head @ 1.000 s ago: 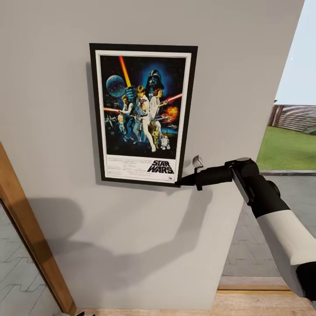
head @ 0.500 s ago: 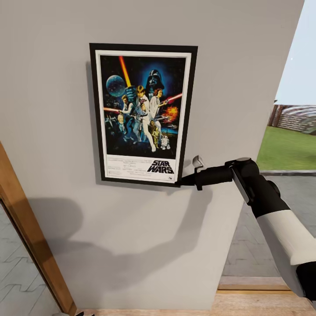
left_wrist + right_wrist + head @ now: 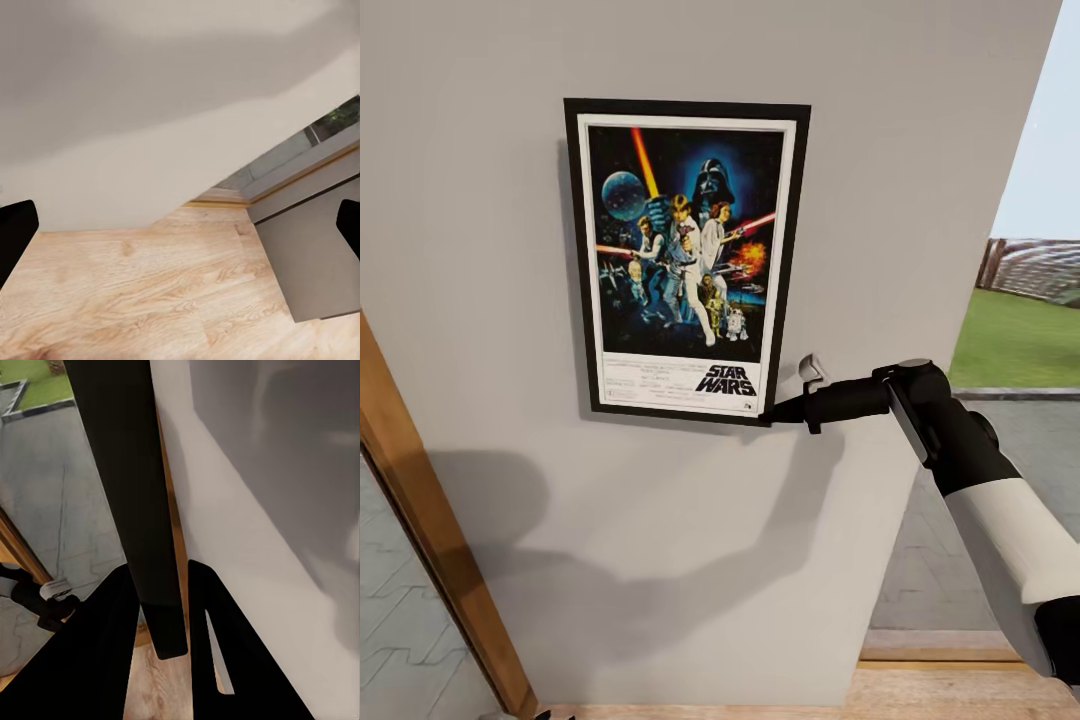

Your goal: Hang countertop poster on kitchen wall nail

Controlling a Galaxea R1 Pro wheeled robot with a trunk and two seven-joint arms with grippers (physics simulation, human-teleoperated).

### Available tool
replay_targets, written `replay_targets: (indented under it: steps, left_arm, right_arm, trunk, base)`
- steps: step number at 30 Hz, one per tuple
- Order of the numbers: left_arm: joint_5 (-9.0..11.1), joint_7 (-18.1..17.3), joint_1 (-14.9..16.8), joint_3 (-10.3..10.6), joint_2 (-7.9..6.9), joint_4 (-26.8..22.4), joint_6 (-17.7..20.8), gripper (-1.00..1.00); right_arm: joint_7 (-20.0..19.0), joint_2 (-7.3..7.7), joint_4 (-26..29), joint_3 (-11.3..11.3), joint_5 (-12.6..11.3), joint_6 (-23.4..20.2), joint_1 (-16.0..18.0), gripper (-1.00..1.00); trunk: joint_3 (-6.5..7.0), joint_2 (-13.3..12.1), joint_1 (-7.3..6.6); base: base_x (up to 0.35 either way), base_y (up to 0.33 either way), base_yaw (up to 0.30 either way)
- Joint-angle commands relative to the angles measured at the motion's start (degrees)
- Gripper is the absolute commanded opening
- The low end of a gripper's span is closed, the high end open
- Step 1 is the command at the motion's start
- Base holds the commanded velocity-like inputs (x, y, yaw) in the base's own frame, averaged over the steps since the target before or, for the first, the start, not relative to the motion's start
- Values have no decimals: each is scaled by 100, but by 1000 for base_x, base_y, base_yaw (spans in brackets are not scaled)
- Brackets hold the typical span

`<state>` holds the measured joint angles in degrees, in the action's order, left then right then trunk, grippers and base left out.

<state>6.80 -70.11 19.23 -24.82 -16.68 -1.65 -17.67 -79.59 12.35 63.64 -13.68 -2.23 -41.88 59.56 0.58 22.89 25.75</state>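
View shifted slightly; door frame edged rightward.

— What colours are on the poster?
— Black frame, white border, dark blue ground with bright figures, and an orange-red streak at upper left.
— And the wall?
— Plain pale grey, with a soft darker shadow low in the frame.
— The right gripper?
— Black, on a white-and-black arm. Honey-coloured wood-grain floor, green grass at right.

Home interior, pale grey wall, wood floor, timber door frame, lawn outside
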Motion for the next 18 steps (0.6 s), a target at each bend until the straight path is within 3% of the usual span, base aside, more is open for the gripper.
replay_targets:
  steps: [1, 18]
  left_arm:
    - [59, -12, 2, 47, -2, 7, -26, 100]
    - [59, -12, 2, 47, -2, 7, -26, 100]
  right_arm:
    - [-4, 4, 0, -12, -24, -66, 3, -100]
    - [2, 4, -10, -12, -29, -66, 3, -100]
  trunk:
    - [-3, 3, 3]
    - [-3, 3, 3]
  base:
    - [0, 29, 0]
    - [0, 33, 0]
